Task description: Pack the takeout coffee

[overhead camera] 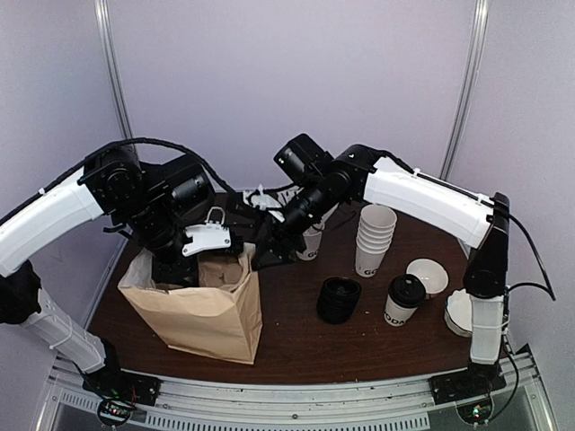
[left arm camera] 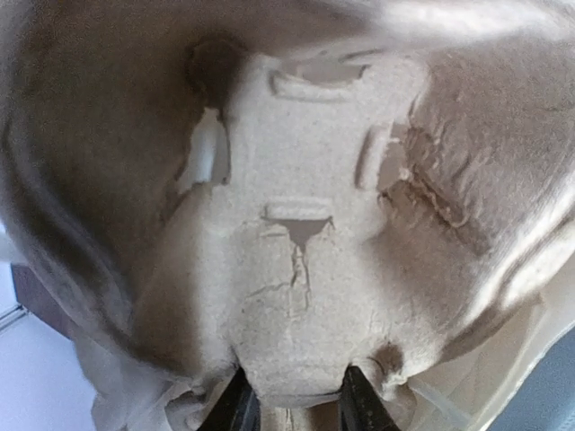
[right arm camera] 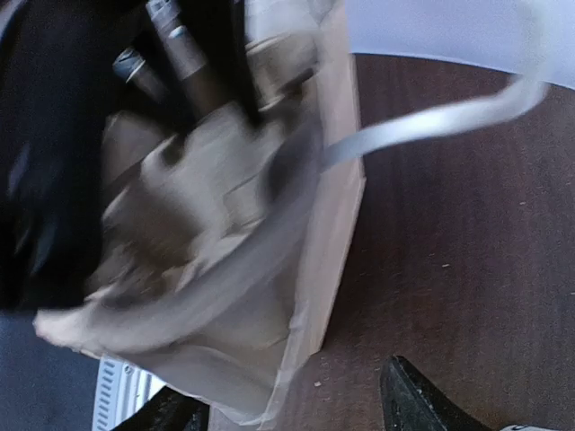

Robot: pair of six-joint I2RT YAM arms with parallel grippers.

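Note:
The takeout coffee [overhead camera: 404,299], a white cup with a black dome lid, stands on the table at the right, away from both grippers. My left gripper [left arm camera: 295,406] reaches down into the open brown paper bag [overhead camera: 193,310] and is shut on the edge of a grey pulp cup carrier [left arm camera: 305,269] inside it. My right gripper [right arm camera: 296,409] is open at the bag's right rim [right arm camera: 337,215]. Its fingers straddle the bag's corner without pinching it. The bag's white paper handle [right arm camera: 431,121] arcs over the table.
A stack of lidless white cups [overhead camera: 373,238] stands behind the coffee, and a stack of black lids [overhead camera: 340,299] sits to its left. A lettered cup [overhead camera: 310,244] stands behind my right gripper. More white cups [overhead camera: 429,274] sit at the far right.

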